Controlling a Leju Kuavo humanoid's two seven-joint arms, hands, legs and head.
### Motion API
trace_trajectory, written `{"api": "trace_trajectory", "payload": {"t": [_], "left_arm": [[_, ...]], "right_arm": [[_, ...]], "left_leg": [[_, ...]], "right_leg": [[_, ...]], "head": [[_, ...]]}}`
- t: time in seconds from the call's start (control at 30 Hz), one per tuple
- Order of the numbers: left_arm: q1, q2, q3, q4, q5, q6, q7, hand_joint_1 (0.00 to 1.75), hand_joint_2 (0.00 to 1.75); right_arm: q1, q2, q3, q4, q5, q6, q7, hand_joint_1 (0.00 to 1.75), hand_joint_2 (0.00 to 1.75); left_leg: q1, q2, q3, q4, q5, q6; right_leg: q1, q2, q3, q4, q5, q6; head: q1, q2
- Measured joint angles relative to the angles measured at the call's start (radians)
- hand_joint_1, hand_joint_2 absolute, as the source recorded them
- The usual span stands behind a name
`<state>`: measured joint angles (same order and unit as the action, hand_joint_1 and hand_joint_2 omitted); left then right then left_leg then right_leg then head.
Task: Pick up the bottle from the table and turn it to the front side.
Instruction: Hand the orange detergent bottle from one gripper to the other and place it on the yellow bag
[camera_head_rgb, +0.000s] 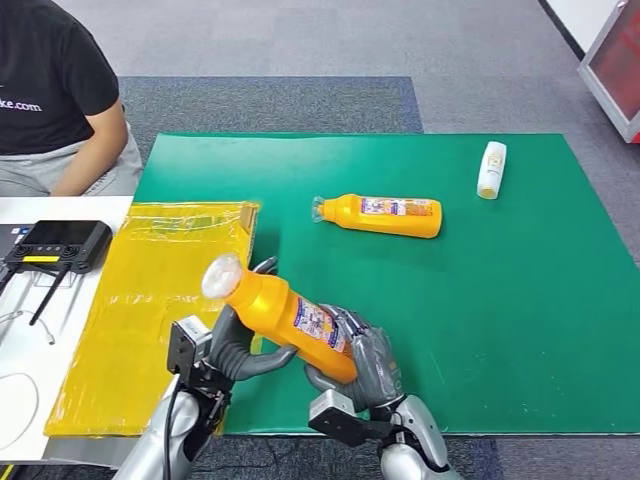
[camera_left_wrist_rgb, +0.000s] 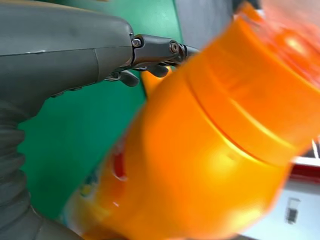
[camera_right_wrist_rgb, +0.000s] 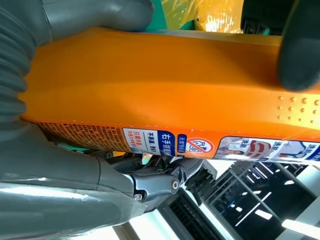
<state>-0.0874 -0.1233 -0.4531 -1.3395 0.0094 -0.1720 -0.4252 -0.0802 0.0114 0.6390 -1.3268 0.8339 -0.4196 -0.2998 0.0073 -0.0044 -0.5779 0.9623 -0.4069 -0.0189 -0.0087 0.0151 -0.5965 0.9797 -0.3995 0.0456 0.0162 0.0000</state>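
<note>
A green mat (camera_head_rgb: 490, 330) covers the table, with a sheet of crinkled yellow plastic (camera_head_rgb: 151, 300) lying along its left edge and overlapping a white desk (camera_head_rgb: 23, 400). At the upper left a person in a black shirt (camera_head_rgb: 53, 90) sits beside the mat, forearm resting near a black controller (camera_head_rgb: 56, 243). Above the mat's near edge, the orange bottle (camera_head_rgb: 290, 318) is held clear of the surface between both robot hands, tilted with its clear cap up and to the left. The right hand (camera_head_rgb: 370, 360) wraps its fingers around the bottle's base, thumb and fingers pressed on opposite faces in the right wrist view. The left hand (camera_head_rgb: 245, 345) cradles the neck end from below, fingers extended beside it. A second orange bottle (camera_head_rgb: 381, 215) lies on its side mid-mat, well apart. A small white bottle (camera_head_rgb: 492, 169) lies near the far right corner.
</note>
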Motion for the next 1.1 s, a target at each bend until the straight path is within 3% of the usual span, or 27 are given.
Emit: {"api": "trace_trajectory", "payload": {"t": [0.4,0.43,0.53,0.57,0.63,0.77,0.8,1.1], "left_arm": [[-0.056,0.005,-0.048,-0.011,0.078,-0.057,-0.015,0.00,1.75],[-0.060,0.006,-0.052,-0.011,0.092,-0.075,-0.019,0.36,1.75],[-0.068,0.008,-0.068,-0.014,0.123,-0.122,-0.029,1.67,1.75],[-0.071,0.008,-0.072,-0.015,0.127,-0.127,-0.026,1.75,1.75],[-0.077,0.008,-0.076,-0.016,0.135,-0.127,-0.015,1.75,1.75],[-0.092,0.009,-0.082,-0.010,0.144,-0.127,-0.005,1.75,1.75],[-0.095,0.010,-0.084,-0.006,0.146,-0.128,-0.004,1.75,1.75],[-0.105,0.012,-0.097,0.017,0.159,-0.136,0.002,1.75,1.75]], "right_arm": [[-0.043,0.010,0.028,0.055,-0.019,0.006,-0.021,1.75,1.75],[-0.045,0.011,0.030,0.060,-0.021,0.006,-0.023,1.75,1.75],[-0.048,0.014,0.036,0.073,-0.031,0.006,-0.032,1.75,1.75],[-0.050,0.014,0.037,0.076,-0.034,0.006,-0.034,1.71,1.75],[-0.055,0.016,0.038,0.082,-0.037,0.006,-0.037,1.54,1.75],[-0.061,0.021,0.039,0.093,-0.044,0.005,-0.039,0.12,1.75],[-0.061,0.022,0.039,0.095,-0.046,0.003,-0.039,0.01,1.75],[-0.062,0.031,0.059,0.105,-0.054,-0.004,-0.049,0.00,1.75]], "left_leg": [[0.000,0.000,0.000,0.000,0.001,0.000],[0.000,0.000,0.000,0.000,0.001,0.000],[0.000,0.000,0.000,0.000,0.001,0.000],[0.000,0.000,-0.001,0.000,0.001,0.000],[0.000,0.000,-0.001,0.000,0.001,0.000],[0.000,0.000,-0.001,0.000,0.001,0.000],[0.000,0.000,-0.001,0.000,0.001,0.000],[0.000,0.000,-0.001,0.000,0.001,0.000]], "right_leg": [[0.000,0.000,0.000,0.000,0.000,0.000],[0.000,0.000,0.000,0.000,0.000,0.000],[0.000,0.000,0.000,0.000,0.000,0.000],[0.000,0.000,0.000,0.000,0.000,0.000],[0.000,0.000,-0.001,0.000,0.000,0.000],[0.000,0.000,-0.001,0.000,0.000,0.000],[0.000,0.000,0.000,0.000,0.000,0.000],[0.000,0.000,-0.001,0.000,0.000,0.000]], "head": [[0.000,0.000],[0.000,0.000],[0.000,0.000],[0.000,0.000],[0.000,0.000],[0.000,0.000],[0.000,0.000],[0.000,0.000]]}}
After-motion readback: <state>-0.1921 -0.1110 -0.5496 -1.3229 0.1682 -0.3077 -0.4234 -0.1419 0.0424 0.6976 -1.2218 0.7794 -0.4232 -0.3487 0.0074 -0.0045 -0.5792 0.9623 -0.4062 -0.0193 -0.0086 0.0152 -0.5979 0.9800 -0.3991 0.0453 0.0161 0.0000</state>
